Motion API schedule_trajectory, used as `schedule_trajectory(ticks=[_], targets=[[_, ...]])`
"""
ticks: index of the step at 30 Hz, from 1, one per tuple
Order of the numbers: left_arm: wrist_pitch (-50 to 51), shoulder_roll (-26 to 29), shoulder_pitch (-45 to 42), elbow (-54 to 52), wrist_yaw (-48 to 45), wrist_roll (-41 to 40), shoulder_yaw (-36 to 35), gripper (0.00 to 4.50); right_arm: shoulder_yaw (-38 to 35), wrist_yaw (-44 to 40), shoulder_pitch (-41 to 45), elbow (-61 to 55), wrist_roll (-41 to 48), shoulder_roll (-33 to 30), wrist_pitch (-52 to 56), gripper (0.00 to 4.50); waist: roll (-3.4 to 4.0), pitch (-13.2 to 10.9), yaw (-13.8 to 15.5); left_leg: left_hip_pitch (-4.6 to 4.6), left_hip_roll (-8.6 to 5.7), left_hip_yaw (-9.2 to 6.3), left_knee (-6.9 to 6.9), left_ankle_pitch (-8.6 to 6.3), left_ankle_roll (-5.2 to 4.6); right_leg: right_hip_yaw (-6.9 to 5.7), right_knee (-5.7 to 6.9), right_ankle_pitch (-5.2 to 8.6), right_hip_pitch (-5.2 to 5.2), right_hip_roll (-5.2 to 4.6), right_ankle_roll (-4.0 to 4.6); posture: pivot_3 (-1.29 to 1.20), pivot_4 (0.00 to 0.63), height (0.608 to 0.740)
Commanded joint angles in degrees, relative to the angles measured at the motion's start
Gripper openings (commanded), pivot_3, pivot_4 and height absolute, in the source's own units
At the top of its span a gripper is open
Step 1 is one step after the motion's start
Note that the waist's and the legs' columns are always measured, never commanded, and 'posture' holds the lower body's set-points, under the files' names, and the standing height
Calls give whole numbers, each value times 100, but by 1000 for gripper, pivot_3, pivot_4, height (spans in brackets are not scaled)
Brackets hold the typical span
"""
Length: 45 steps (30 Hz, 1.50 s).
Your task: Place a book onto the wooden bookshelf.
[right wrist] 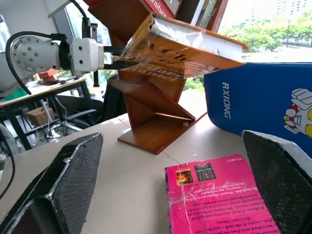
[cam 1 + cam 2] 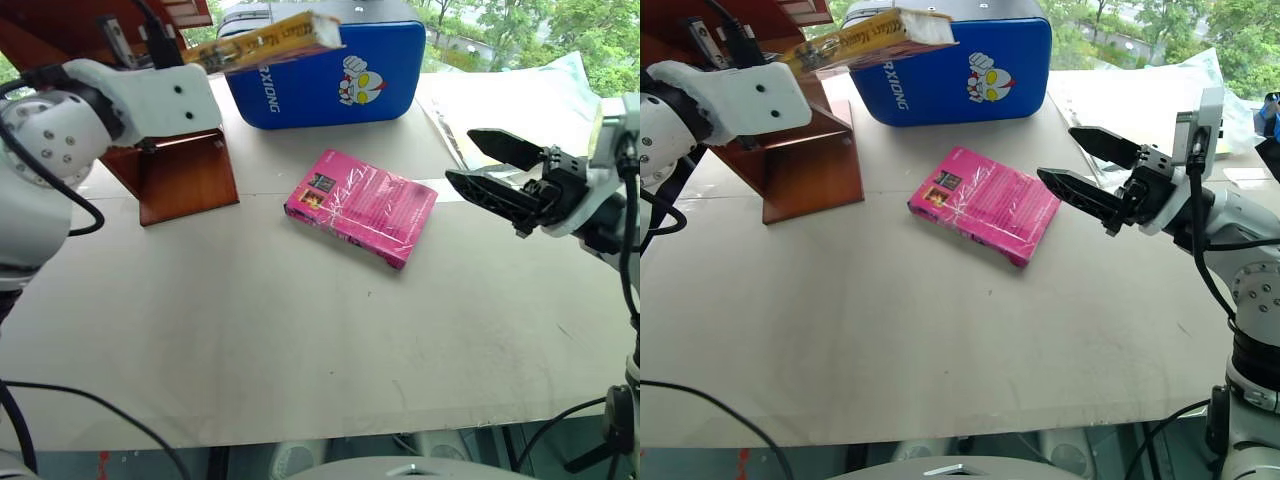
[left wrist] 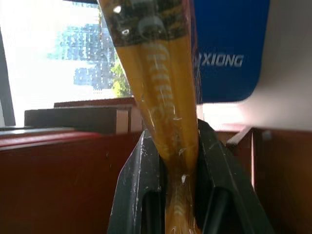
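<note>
1. A pale tabletop (image 2: 300,340) is filling the foreground, bare and unobstructed at 6 o'clock; windows with green trees are showing beyond its far edge.
2. Mid-table, a magenta-pink book (image 2: 362,206) is lying flat, not the one wanted.
3. At 3 o'clock the right gripper (image 2: 488,168) is hovering above the table with its jaws spread wide and holding nothing, pointing toward the pink book and apart from it.
4. At 10 o'clock the wooden bookshelf (image 2: 185,175) is standing on the table, its slanted boards leaving open compartments.
5. At 12 o'clock a blue padded case (image 2: 320,75) is standing upright, just beside the shelf.
6. At 11 o'clock the left gripper (image 3: 178,195) is pinching the book (image 2: 265,42) by one end, jaws narrow on it; the book is hanging in the air, its free end jutting out in front of the case.
7. Step in hand, by my judgement: carrying the book to a compartment. To do it well, swing the free end clear of the case, match the book's tilt to a slanted board, and release only once it is resting there.
8. Room: tight between the shelf boards and the case; open toward the near table.
</note>
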State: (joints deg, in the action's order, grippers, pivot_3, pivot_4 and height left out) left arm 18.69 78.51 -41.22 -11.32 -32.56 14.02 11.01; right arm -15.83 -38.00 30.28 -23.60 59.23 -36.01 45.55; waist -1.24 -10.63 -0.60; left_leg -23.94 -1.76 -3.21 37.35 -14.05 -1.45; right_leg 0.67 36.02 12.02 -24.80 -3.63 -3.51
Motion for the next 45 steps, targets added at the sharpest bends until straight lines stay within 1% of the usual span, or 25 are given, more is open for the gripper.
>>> schedule_trajectory(ticks=[1,6,12,17,25,27,29,30,34,35,42,45], targets=[[-240,177,109,240,-130,266,-524,160,-16,100,225,-63,-78,-21,-189,4500,0,0,-5,0,0,0,2,-8,-14,1,3,-1,0,0,-2,0,150,740],[-754,370,348,898,-175,580,-774,160,13,234,287,-111,-208,-50,-216,4500,-3,-3,-14,6,1,-2,5,-9,-15,-2,29,0,-5,1,-1,0,150,740],[-886,316,406,1370,-534,762,-761,160,72,304,243,-208,-329,-38,-222,4500,-3,-3,-24,18,1,22,15,-9,-16,4,73,0,-11,2,0,0,150,740],[-237,358,507,1228,-1127,906,-783,160,23,296,235,-214,-335,-91,-216,4500,-3,-3,-35,18,2,30,44,-9,-17,5,94,0,-10,3,0,0,150,740],[464,159,770,936,-1409,1058,-945,160,37,372,128,-256,-415,-6,-317,4500,-2,-2,-201,27,5,27,52,-9,-18,28,107,-1,-12,4,0,0,150,740],[619,129,794,885,-1501,1048,-995,1176,46,421,87,-304,-401,25,-328,4500,-2,-2,-203,29,6,29,52,-9,-18,29,108,-1,-13,6,0,0,150,740],[719,76,768,853,-1586,991,-1042,1897,56,441,57,-335,-397,35,-344,4500,-1,-3,-195,29,6,30,52,-9,-18,31,109,-1,-13,6,0,0,150,740],[731,62,739,844,-1606,997,-1041,2421,57,444,45,-344,-402,33,-352,4500,-2,-3,-189,29,6,30,54,-9,-18,31,114,0,-13,6,0,0,150,740],[732,-2,640,902,-1621,1062,-1019,4291,46,450,15,-360,-397,22,-360,4500,-2,-3,-163,20,6,20,86,-10,-18,22,134,0,-13,7,0,0,150,740],[733,-4,666,925,-1619,1063,-1037,4464,43,452,7,-364,-397,20,-361,4500,-2,-3,-161,20,6,18,94,-10,-19,23,141,0,-13,6,-1,0,150,740],[771,35,890,979,-1588,1010,-1236,4464,60,461,-3,-357,-409,29,-367,4500,-2,-3,-174,29,5,18,102,-10,-19,27,170,0,-13,6,0,0,150,740],[851,77,1095,876,-1635,966,-1423,4464,65,447,11,-337,-407,20,-359,4500,-2,-3,-181,29,5,21,102,-10,-19,30,170,0,-14,5,0,0,150,740]])
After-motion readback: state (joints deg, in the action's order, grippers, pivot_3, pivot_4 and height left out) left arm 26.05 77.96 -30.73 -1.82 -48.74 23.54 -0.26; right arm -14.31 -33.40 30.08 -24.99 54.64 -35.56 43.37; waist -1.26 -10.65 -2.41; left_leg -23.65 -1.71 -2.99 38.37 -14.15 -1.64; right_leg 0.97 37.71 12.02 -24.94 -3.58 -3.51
